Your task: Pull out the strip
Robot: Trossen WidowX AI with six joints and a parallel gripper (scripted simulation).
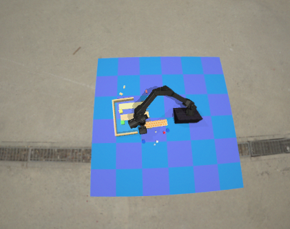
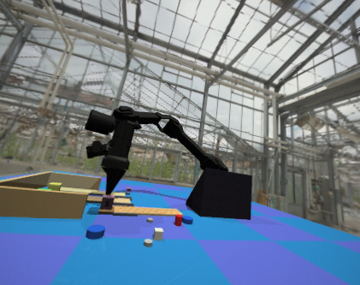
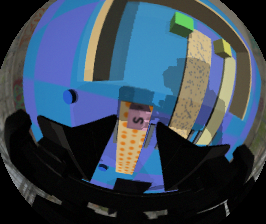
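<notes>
The labelled pink cube (image 2: 108,201) (image 3: 139,116), marked S, sits on the far end of the orange-dotted strip (image 1: 157,123) (image 2: 148,211) (image 3: 127,150). This strip lies outside the three-sided wooden wall (image 1: 114,118) (image 2: 37,203) (image 3: 94,50). My gripper (image 2: 109,193) (image 3: 137,121) points down just above the cube, partly open, with a fingertip to each side of it in the wrist view and nothing held. The arm hides the cube in the top view. A speckled tan strip (image 1: 126,117) (image 3: 198,46) and a pale yellow strip (image 1: 125,106) (image 3: 222,92) lie partly within the wall.
A green cube (image 1: 122,122) (image 3: 181,24) and a yellow cube (image 1: 120,111) (image 3: 222,48) are by the other strips' far ends. Near the dotted strip are a blue disc (image 1: 143,141) (image 2: 95,231) (image 3: 69,96), a red cylinder (image 2: 178,220) and a white block (image 2: 158,234).
</notes>
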